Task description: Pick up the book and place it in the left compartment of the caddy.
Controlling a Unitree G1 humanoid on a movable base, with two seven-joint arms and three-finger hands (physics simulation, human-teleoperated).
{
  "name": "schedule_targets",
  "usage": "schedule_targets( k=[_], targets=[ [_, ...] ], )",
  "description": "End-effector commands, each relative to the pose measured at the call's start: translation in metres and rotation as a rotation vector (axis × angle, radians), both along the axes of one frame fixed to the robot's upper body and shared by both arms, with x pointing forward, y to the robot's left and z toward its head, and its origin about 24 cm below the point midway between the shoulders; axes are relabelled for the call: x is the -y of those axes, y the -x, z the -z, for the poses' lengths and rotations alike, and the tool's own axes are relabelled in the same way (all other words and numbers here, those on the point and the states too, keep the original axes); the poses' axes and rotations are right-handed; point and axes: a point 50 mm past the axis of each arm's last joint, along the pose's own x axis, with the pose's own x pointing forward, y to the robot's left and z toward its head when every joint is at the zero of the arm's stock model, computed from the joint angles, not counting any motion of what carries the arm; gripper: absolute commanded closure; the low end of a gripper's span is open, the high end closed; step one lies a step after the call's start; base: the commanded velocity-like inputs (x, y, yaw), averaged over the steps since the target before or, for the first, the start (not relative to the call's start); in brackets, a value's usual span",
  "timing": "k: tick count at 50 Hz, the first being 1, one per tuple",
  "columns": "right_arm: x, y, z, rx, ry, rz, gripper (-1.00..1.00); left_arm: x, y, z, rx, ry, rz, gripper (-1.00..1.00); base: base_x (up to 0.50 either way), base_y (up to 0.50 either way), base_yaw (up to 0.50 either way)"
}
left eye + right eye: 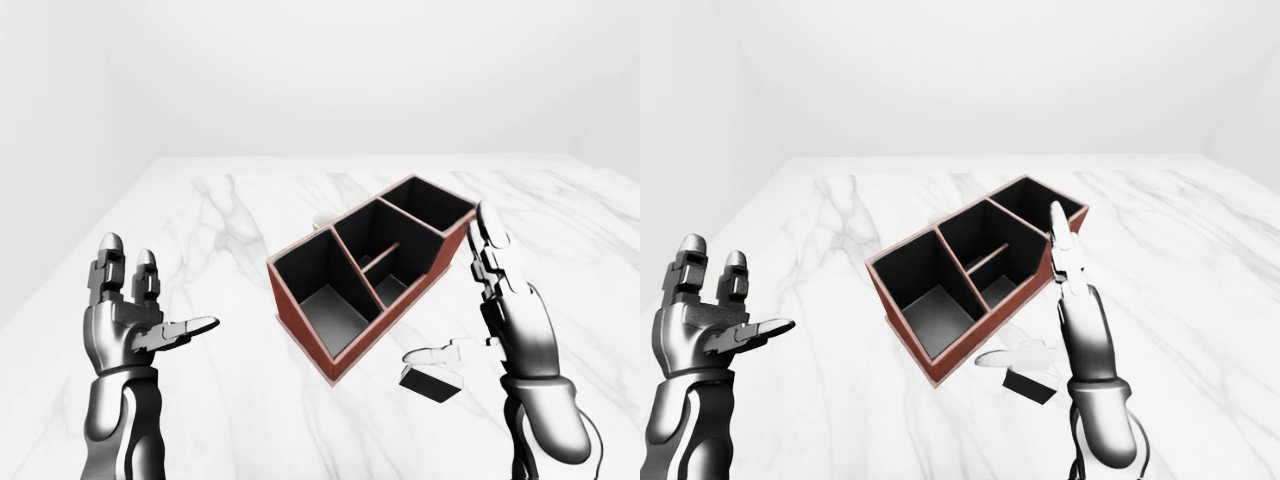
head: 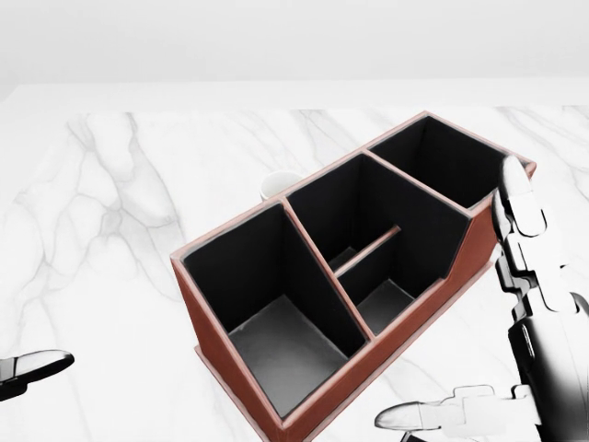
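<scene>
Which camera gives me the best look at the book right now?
The left-eye view: the book lies dark and flat on the table under the open right hand, just off the caddy. The right-eye view shows it too, partly behind the hand. The head view shows just a dark corner of it at the bottom edge.

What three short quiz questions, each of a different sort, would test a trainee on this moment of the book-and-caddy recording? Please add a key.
1. True or false: the book already lies inside the caddy.
2. Multiple choice: in the left-eye view, the book lies (A) under the left hand, (B) on the marble table below the right hand, (C) in the caddy's leftmost compartment.
3. Fill in: both hands have their fingers ____.

Key
1. False: it lies on the table, outside the caddy's near wall.
2. B
3. Open; neither hand holds anything.
</scene>
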Motion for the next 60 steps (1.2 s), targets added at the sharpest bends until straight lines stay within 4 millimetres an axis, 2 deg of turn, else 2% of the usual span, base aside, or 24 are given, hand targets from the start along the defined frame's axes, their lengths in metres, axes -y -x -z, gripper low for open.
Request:
schedule_targets(
  k=[1, 9, 15, 40, 60],
  targets=[
    [0.013, 0.016, 0.004, -0.089, 0.131, 0.032, -1.0, 0.0, 0.0, 0.0, 0.0, -0.003, 0.001, -1.0, 0.0, 0.0, 0.0],
    [0.019, 0.024, 0.007, -0.146, 0.175, 0.056, -1.0, -0.001, 0.003, 0.0, -0.001, -0.003, -0.004, -1.0, 0.0, 0.0, 0.0],
    [0.024, 0.027, 0.018, -0.227, 0.191, 0.058, -1.0, 0.001, 0.001, 0.001, -0.004, -0.002, 0.001, -1.0, 0.0, 0.0, 0.0],
    [0.027, 0.04, 0.031, -0.398, 0.269, 0.017, -1.0, 0.004, -0.004, 0.006, -0.029, 0.001, 0.017, -1.0, 0.0, 0.0, 0.0],
    [0.046, 0.045, 0.051, -0.547, 0.309, 0.136, -1.0, 0.003, -0.004, 0.002, -0.013, 0.0, 0.007, -1.0, 0.0, 0.0, 0.0]
  ],
)
